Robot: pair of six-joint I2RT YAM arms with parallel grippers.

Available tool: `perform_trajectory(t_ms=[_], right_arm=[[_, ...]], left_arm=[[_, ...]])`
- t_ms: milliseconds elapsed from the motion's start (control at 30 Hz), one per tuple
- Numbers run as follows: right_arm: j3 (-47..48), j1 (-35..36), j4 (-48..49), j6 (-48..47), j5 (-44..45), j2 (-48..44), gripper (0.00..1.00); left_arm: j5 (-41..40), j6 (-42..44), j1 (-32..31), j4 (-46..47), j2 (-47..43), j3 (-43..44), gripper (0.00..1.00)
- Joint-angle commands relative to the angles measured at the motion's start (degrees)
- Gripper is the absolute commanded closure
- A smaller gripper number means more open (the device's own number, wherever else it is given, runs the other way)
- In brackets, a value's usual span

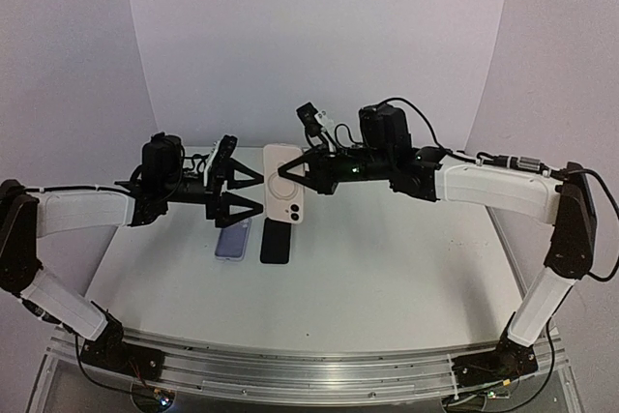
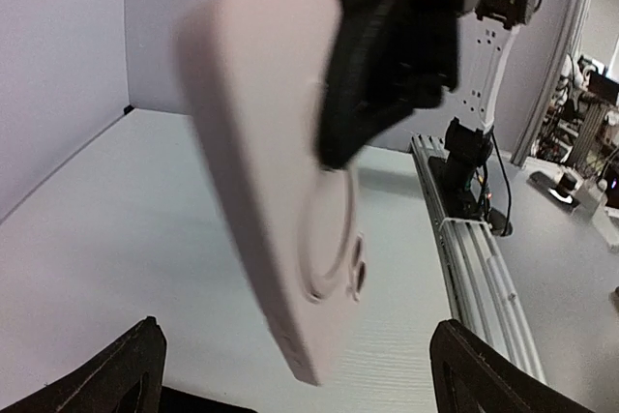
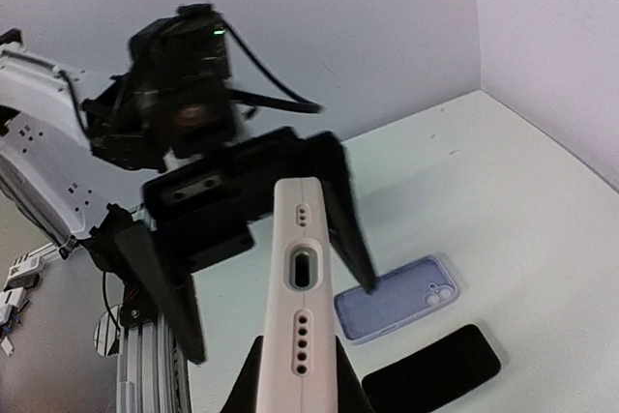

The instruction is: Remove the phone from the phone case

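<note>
A pale pink phone case (image 1: 284, 181) with a ring on its back is held upright in the air above the table. My right gripper (image 1: 308, 173) is shut on its right edge; in the right wrist view the case (image 3: 302, 278) stands edge-on between my fingers (image 3: 348, 389), with its port hole showing. My left gripper (image 1: 259, 192) is open just left of the case, jaws wide, not touching it. In the left wrist view the case (image 2: 280, 171) fills the middle, between and beyond my spread fingers (image 2: 484, 374).
A lavender phone case (image 1: 232, 239) lies flat on the white table (image 1: 387, 258), also in the right wrist view (image 3: 397, 297). A black phone (image 1: 277, 242) lies right beside it, screen dark (image 3: 430, 369). Both lie under the raised grippers.
</note>
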Motion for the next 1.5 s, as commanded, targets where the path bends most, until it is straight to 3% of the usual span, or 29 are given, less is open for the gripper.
perform_trajectory(t_ms=[0,200,367,433,600,667,800,867,1067,1167,1300,1467], right_arm=[[3.4,1.0,10.1,-4.0,-4.9,-2.0,1.00],[3.9,1.1,13.4,-1.6,-6.1,-0.6,1.00],[5.1,1.2,15.2,0.2,-7.1,1.1,1.00],[5.4,1.2,15.5,0.7,-7.5,1.7,1.00],[4.6,1.2,15.8,1.1,-6.6,1.7,1.00],[3.8,1.2,15.2,1.2,-4.5,1.1,0.98],[1.2,1.2,8.5,-4.0,5.6,-2.6,0.47],[-0.9,1.2,6.1,-11.6,8.3,-5.6,0.36],[-10.2,5.0,7.6,-41.3,10.3,-11.9,0.25],[-10.7,5.2,10.4,-44.4,12.8,-11.9,0.26],[-10.2,5.4,15.1,-45.4,14.6,-10.5,0.32],[-9.5,5.5,18.1,-44.8,17.5,-8.8,0.49]], left_arm=[[1.7,-14.2,-0.4,5.3,3.7,6.6,0.07],[7.1,-15.2,-1.9,12.4,4.3,5.9,0.42],[9.3,-18.5,-3.1,15.8,5.1,5.8,0.49],[9.0,-18.8,-3.5,16.8,5.3,6.0,0.57],[7.5,-19.5,-3.6,17.3,5.2,6.1,0.99],[6.2,-19.4,-3.6,16.3,4.9,5.9,1.00],[-0.7,-12.2,-3.6,9.2,3.3,5.7,1.00],[-5.1,-3.5,-3.6,6.0,1.9,5.1,1.00],[-14.3,20.1,-3.6,9.9,-0.8,2.2,1.00],[-14.4,28.1,-3.6,13.8,-1.4,0.7,1.00],[-13.3,30.2,-3.6,14.3,-1.9,0.6,1.00],[-12.9,29.6,-3.6,13.8,-2.7,0.2,1.00]])
